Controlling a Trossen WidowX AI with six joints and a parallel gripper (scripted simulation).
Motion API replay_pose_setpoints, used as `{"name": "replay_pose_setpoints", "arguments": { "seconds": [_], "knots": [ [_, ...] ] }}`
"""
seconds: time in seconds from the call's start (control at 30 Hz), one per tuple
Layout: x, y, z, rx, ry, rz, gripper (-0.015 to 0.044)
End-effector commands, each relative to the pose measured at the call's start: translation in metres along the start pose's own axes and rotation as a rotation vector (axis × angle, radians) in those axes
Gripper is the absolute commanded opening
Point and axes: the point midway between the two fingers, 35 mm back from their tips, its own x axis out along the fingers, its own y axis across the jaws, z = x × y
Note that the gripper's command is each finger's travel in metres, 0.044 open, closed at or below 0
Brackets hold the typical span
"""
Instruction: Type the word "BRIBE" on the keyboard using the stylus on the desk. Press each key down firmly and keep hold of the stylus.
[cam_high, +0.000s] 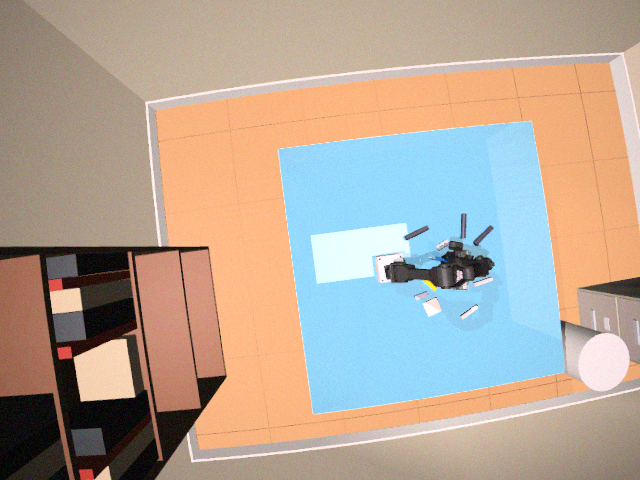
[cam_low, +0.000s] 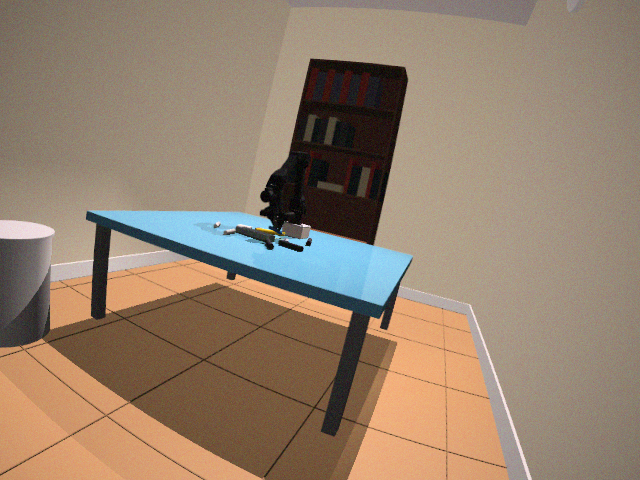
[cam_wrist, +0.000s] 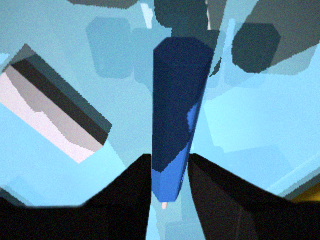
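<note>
The blue stylus (cam_high: 440, 259) (cam_wrist: 172, 110) has a small pale tip. In the wrist view it stands between the two black fingers, its wide end up the picture and its tip end between the fingertips. My gripper (cam_wrist: 169, 162) is shut on it, low over the desk. Whether the stylus touches the desk is unclear. The keyboard (cam_low: 254, 233) lies under the arm and is mostly hidden by it in the top view; its key letters cannot be read.
A yellow bar (cam_high: 429, 285) lies beside the arm. Pale blocks, such as the square one (cam_high: 431, 306), lie on the keyboard's lower side in the top view. Dark rods (cam_high: 463, 225) (cam_low: 290, 245) lie on the other side. The arm's white base (cam_high: 381, 268) (cam_low: 296, 230) stands by a pale rectangle.
</note>
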Motion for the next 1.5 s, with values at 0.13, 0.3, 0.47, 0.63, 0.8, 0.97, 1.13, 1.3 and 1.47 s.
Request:
{"name": "replay_pose_setpoints", "arguments": {
  "seconds": [0.13,0.3,0.47,0.63,0.8,0.97,1.13,1.3,1.47],
  "knots": [
    [-0.001,-0.009,0.019,-0.044,-0.219,0.029,0.0],
    [-0.007,-0.015,0.03,-0.067,-0.369,0.041,0.0],
    [-0.016,-0.021,0.04,-0.088,-0.519,0.046,0.0],
    [-0.027,-0.027,0.048,-0.106,-0.669,0.044,0.0],
    [-0.041,-0.034,0.053,-0.122,-0.82,0.034,0.0],
    [-0.056,-0.041,0.054,-0.136,-0.971,0.016,0.0],
    [-0.073,-0.048,0.052,-0.147,-1.121,-0.009,0.0],
    [-0.089,-0.054,0.047,-0.154,-1.25,-0.037,0.0],
    [-0.088,-0.054,0.047,-0.155,-1.255,-0.038,0.0]
  ]
}}
